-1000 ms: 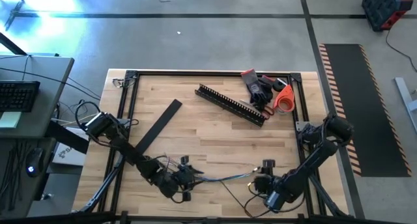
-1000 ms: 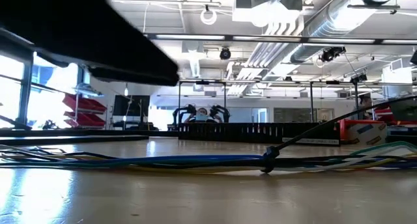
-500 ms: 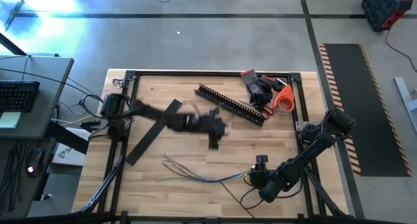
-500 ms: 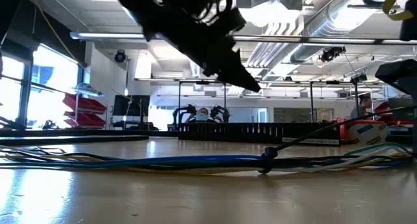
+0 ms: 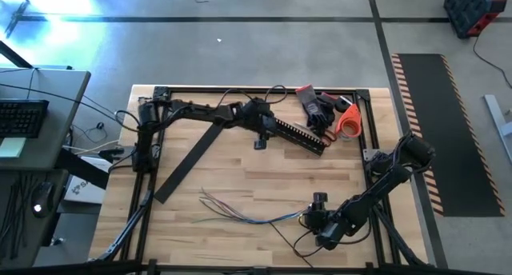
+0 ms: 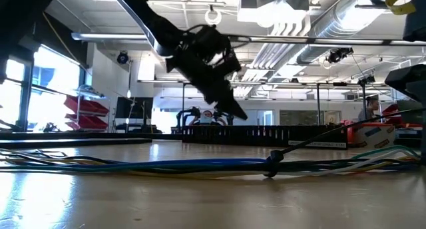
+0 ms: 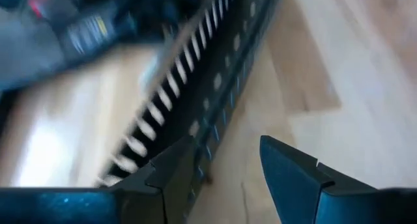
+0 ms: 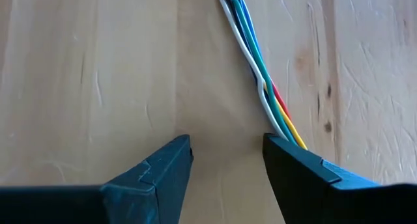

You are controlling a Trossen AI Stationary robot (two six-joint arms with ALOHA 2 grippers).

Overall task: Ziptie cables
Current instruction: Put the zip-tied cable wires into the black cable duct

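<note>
Nearest, the thin, flexible cables (image 5: 248,215) are laid flat on the pale wooden surface (image 5: 264,171), multicoloured strands bound at one spot; the right end effector (image 5: 314,219) is held low at their bundled end, fingers apart around nothing; farther back, the left end effector (image 5: 260,139) is stretched out above the rigid black comb-toothed channel (image 5: 288,129), fingers parted and empty.

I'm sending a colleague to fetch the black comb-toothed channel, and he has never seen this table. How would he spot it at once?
On the wooden table, look to the far edge, toward the right corner where the gloves and orange tape roll lie. The comb-toothed channel lies slanted just beside them, with the left hand hovering at its end. Unlike the flat black strip, it has a row of teeth.
</note>
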